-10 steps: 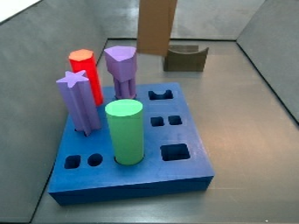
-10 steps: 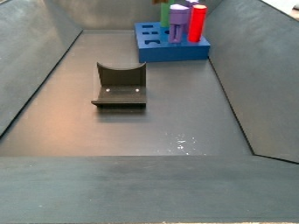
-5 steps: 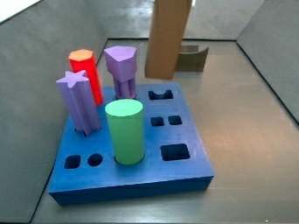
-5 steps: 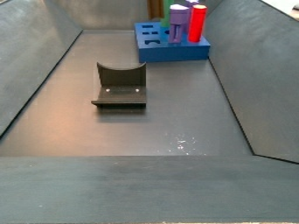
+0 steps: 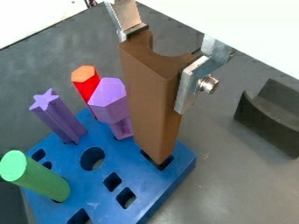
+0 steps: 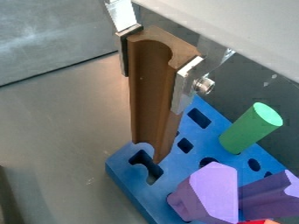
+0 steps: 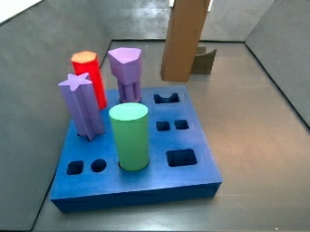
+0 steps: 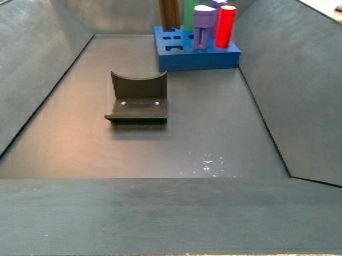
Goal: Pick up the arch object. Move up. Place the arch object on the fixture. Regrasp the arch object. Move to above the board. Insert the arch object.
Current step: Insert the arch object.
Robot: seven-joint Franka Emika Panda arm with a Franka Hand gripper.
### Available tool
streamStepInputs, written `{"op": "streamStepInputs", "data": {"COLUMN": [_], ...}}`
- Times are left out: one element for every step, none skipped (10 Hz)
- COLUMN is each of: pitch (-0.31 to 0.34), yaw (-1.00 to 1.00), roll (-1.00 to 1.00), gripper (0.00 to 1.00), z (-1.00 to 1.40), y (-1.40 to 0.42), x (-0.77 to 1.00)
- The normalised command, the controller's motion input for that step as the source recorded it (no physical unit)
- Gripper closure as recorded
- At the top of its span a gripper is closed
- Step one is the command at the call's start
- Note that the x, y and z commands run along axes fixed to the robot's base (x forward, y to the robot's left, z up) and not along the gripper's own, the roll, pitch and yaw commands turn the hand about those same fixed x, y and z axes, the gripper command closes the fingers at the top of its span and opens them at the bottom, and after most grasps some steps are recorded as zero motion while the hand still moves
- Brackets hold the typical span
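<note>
My gripper [image 5: 160, 51] [image 6: 156, 48] is shut on the notched upper end of the arch object [image 5: 152, 105] [image 6: 152, 96], a long brown block hanging upright. Its lower end is at the corner of the blue board [image 5: 146, 188] [image 6: 138, 178], right by an arch-shaped hole; I cannot tell whether it touches. In both side views the arch object [image 7: 186, 41] [image 8: 170, 12] runs out of the picture's top, with the gripper out of view. The board [image 7: 182, 177] [image 8: 187, 55] lies flat. The fixture [image 8: 136, 97] [image 5: 271, 118] stands apart on the floor, partly hidden behind the block [image 7: 204, 61].
Upright in the board are a green cylinder [image 7: 129, 136] [image 6: 251, 127], a red-orange hexagonal peg [image 7: 87, 77] [image 5: 84, 80], a purple star peg [image 7: 80, 107] [image 5: 52, 114] and a purple five-sided peg [image 7: 127, 72] [image 5: 111, 105]. Grey walls enclose the bin on all sides.
The arch object has come down and a little sideways over the board. It now shows above the board's end in the side view where it was almost out of view.
</note>
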Motion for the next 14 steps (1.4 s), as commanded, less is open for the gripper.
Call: {"op": "streamStepInputs", "data": {"pitch": [-0.053, -0.026, 0.0, 0.0, -0.001, -0.053, -0.084, -0.094, -0.123, -0.123, -0.219, -0.229, -0.236, -0.227], "yaw": [0.0, 0.0, 0.0, 0.0, 0.0, 0.0, 0.0, 0.0, 0.0, 0.0, 0.0, 0.0, 0.0, 0.0], "roll": [0.16, 0.18, 0.11, 0.09, 0.11, 0.15, 0.13, 0.12, 0.1, 0.13, 0.14, 0.14, 0.14, 0.15], "gripper": [1.0, 1.0, 1.0, 1.0, 1.0, 1.0, 1.0, 1.0, 1.0, 1.0, 1.0, 1.0, 1.0, 1.0], "z": [-0.75, -0.61, -0.46, -0.42, -0.49, -0.59, -0.65, -0.6, -0.6, -0.67, -0.77, -0.75, -0.73, -0.75], "y": [0.0, 0.0, 0.06, 0.07, 0.03, 0.0, -0.16, -0.12, -0.11, -0.05, -0.07, -0.08, -0.08, -0.08], "x": [0.01, 0.0, 0.0, 0.0, -0.01, -0.14, -0.16, -0.2, -0.29, -0.14, -0.09, -0.08, -0.07, -0.09]}}
